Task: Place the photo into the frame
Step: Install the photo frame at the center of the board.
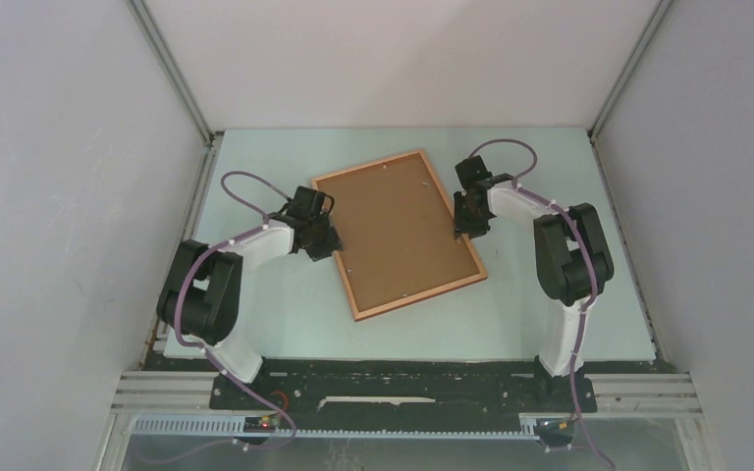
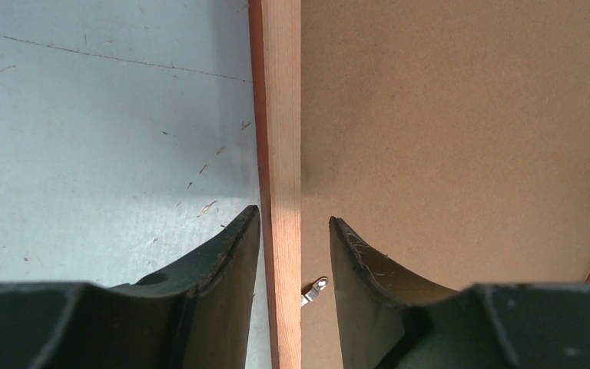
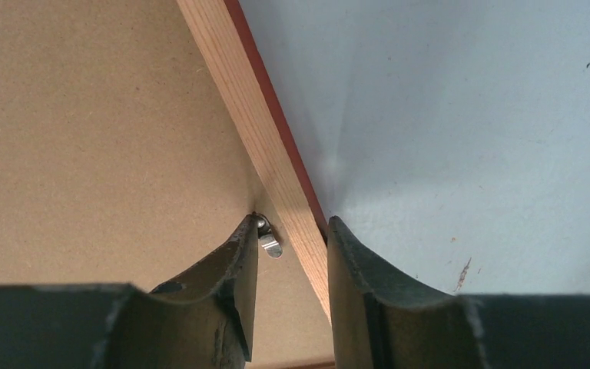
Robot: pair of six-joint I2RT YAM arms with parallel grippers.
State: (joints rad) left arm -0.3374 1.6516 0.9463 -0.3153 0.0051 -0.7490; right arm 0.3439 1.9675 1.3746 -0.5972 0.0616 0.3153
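My left pincer (image 2: pixel 293 214) sits spread astride the frame (image 1: pixel 421 296) rim. My right pincer (image 3: pixel 291 217) straddles it too, grip unclear. It could snag the tab (image 3: pixel 270 244) and slip.

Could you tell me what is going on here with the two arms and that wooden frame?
The frame lies face down on the table, its brown backing board filling it. Each arm is at one long side. The left gripper straddles the left rim, jaws apart with a gap on the board side. The right gripper straddles the right rim beside a small metal tab. The photo is not in view.
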